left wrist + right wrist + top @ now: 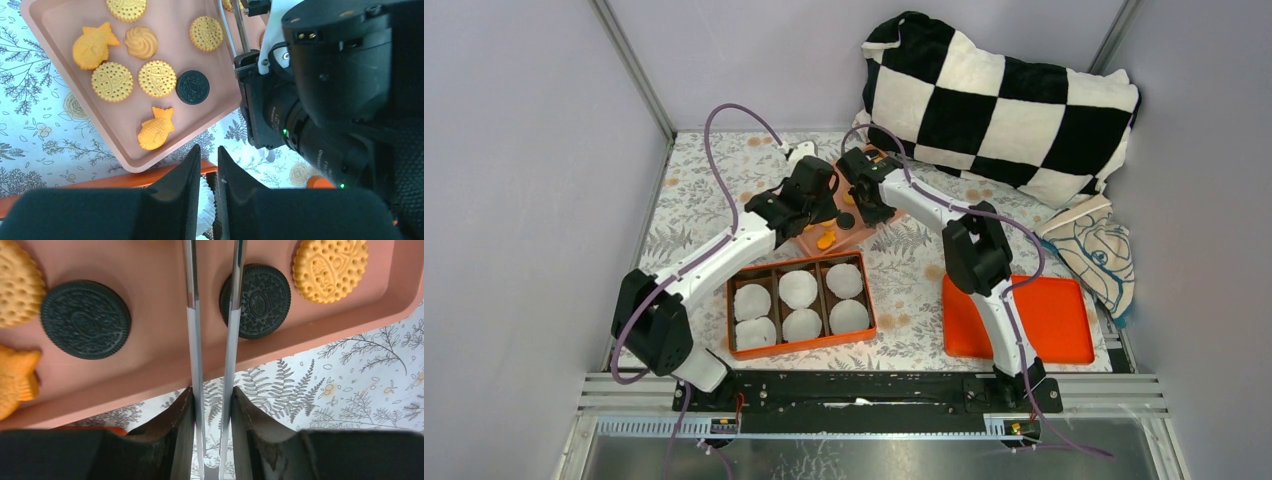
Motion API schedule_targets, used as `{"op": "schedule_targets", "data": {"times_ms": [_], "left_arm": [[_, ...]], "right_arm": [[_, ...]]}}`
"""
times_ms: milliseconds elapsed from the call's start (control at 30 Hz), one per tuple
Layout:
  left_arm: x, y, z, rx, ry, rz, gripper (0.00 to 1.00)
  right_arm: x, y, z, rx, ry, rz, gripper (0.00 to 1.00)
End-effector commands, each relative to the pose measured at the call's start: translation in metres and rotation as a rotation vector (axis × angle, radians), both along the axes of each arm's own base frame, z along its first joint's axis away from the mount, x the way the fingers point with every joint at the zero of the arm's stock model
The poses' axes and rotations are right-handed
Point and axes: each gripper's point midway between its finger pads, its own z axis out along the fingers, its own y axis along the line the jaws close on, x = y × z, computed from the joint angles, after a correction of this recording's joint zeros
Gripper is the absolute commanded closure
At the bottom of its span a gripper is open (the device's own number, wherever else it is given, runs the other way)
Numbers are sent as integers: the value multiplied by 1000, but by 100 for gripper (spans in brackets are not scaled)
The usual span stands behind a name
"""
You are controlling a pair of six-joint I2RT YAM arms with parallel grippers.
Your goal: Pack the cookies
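Observation:
The cookies lie in a pink tray (pixel 856 236): orange discs (pixel 157 78), fish shapes (pixel 155 129), a swirl (pixel 140 42) and black ones (pixel 192 87). My right gripper (pixel 864 207) is shut on metal tongs (pixel 192 315), whose two arms reach over the tray; the right arm crosses the left edge of a black cookie (pixel 260 300). Another black cookie (pixel 85 319) lies to the left, and an orange disc (pixel 330 269) to the right. The tong tips are out of view. My left gripper (pixel 206 152) is slightly open and empty, just off the tray's near edge.
An orange box (pixel 800 300) with several compartments, each holding a white paper liner (pixel 798 288), stands in front of the tray. An orange lid (pixel 1049 320) lies at the right. A checkered pillow (pixel 999 95) and a cloth (pixel 1096 250) fill the back right. The right arm (pixel 340 90) is close beside my left gripper.

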Motion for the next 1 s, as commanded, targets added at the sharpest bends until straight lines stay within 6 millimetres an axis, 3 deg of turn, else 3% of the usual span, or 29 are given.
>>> {"op": "schedule_targets", "data": {"times_ms": [0, 133, 367, 400, 800, 900, 967], "left_arm": [[2, 11, -13, 49, 18, 31, 77], [4, 8, -21, 53, 34, 23, 77], [3, 6, -30, 60, 53, 12, 77], [3, 5, -32, 59, 55, 10, 77], [1, -6, -46, 30, 98, -25, 77], [0, -8, -48, 25, 103, -30, 78], [0, -8, -49, 24, 105, -33, 78]], "right_arm": [[24, -7, 8, 1, -41, 35, 67], [29, -8, -5, 40, -39, 18, 65], [26, -9, -3, 78, -49, -6, 36], [26, -8, -4, 86, -48, -5, 36], [19, -5, -21, 92, 20, -20, 38], [14, -7, -29, 78, 52, -35, 43], [11, -9, -31, 79, 54, -43, 52]]}}
